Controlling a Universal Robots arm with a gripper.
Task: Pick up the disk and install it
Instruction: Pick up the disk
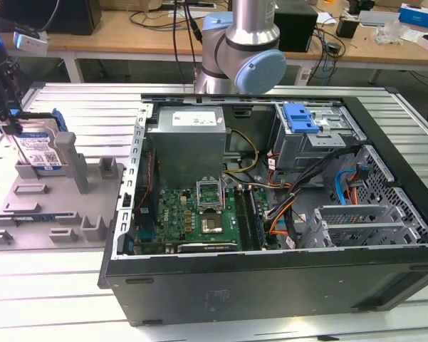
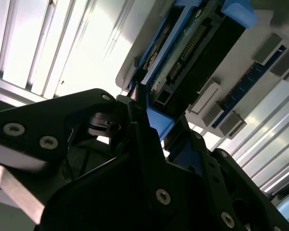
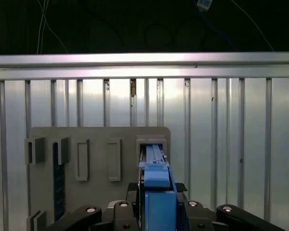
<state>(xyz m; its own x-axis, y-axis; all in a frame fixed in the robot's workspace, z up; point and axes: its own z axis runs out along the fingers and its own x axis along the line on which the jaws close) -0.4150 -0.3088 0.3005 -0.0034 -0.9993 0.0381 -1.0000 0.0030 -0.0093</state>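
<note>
**Disk being pinched at the holder**

The disk (image 1: 39, 146) is being carried upright in a slot of the grey holder (image 1: 64, 214), at the exterior view's left. It is well apart from the open case (image 1: 270, 292) on the ribbed worktop (image 1: 43, 285). The gripper (image 1: 7, 114) is being shown right at the disk's upper edge. In the second wrist view, the disk's blue bracket (image 2: 158, 122) is being pinched by the black fingers (image 2: 142, 132), which are being pressed against its sides. In the first wrist view, that bracket is being seen edge-on between the fingers, its far end being seated in the holder. Inside the case, a blue latch (image 1: 299, 117) is being shown near the grey power supply (image 1: 189, 142).
</note>
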